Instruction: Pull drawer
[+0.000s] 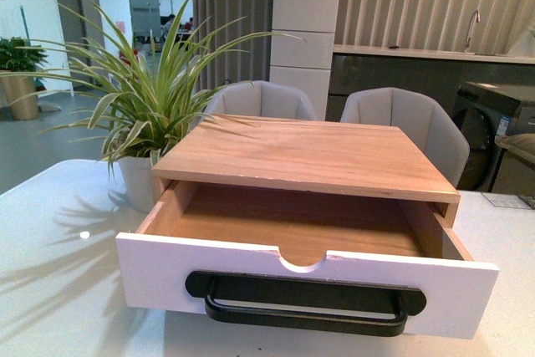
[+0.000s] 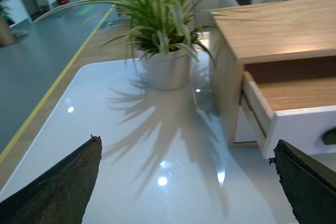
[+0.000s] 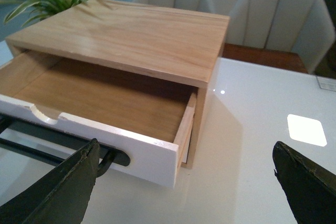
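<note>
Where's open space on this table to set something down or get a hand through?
Bare table left of the drawer, in front of the potted plant. Bare table right of the wooden case too. The drawer's inside and the case top are empty. Tight: the gap between pot and case, with leaves overhanging.

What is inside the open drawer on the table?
In the drawer only its bare wood floor can be seen, and nothing lies on the part in view. The rear part runs into shadow under the wooden top, so it is covered and cannot be checked.
</note>
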You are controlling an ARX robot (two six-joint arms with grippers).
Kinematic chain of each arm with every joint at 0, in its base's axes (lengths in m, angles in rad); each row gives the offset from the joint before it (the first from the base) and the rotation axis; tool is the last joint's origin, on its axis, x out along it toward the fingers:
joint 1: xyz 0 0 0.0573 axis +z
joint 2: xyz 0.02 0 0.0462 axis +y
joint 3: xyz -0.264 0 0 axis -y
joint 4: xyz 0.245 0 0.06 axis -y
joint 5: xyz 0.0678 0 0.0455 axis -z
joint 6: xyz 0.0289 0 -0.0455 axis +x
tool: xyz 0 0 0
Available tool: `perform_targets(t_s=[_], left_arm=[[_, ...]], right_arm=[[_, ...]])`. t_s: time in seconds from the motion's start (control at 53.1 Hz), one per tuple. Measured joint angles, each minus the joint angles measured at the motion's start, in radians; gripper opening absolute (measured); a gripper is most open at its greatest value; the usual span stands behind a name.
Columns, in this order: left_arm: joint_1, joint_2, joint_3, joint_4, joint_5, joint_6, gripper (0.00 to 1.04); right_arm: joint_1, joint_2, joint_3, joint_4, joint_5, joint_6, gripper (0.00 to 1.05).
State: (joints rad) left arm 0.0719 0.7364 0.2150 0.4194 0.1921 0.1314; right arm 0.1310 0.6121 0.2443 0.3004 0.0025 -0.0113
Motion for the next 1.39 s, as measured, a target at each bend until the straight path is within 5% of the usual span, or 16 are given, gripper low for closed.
perform_targets(t_s=[0.094,0.226,0.339,0.677,1.185,1.392], left_arm=[[0.111,-0.065,-0.035,-0.026,0.014,-0.075,0.97],[0.118,-0.068,-0.041,-0.014,0.012,-0.097,0.96],[0.09,-0.101,-0.096,0.087,-0.037,-0.116,0.75],[-0.068,-0.298,-0.167,-0.031,-0.19,-0.126,0.02],[-0.07,-0.488,-0.203,-0.171,-0.192,-0.129,0.03],[-0.07,-0.542,-0.203,-0.224,-0.192,-0.129,0.03]], right_arm=[[-0.049,-0.109,-0.062,-0.002,0.073,0.078,0.96],[-0.062,-0.117,-0.072,0.002,0.063,0.1,0.94],[-0.122,-0.154,-0.102,0.011,0.005,0.046,0.74],[-0.128,-0.288,-0.18,-0.042,-0.002,0.018,0.02],[-0.128,-0.437,-0.221,-0.124,-0.002,0.014,0.02],[-0.128,-0.603,-0.221,-0.296,-0.002,0.014,0.02]])
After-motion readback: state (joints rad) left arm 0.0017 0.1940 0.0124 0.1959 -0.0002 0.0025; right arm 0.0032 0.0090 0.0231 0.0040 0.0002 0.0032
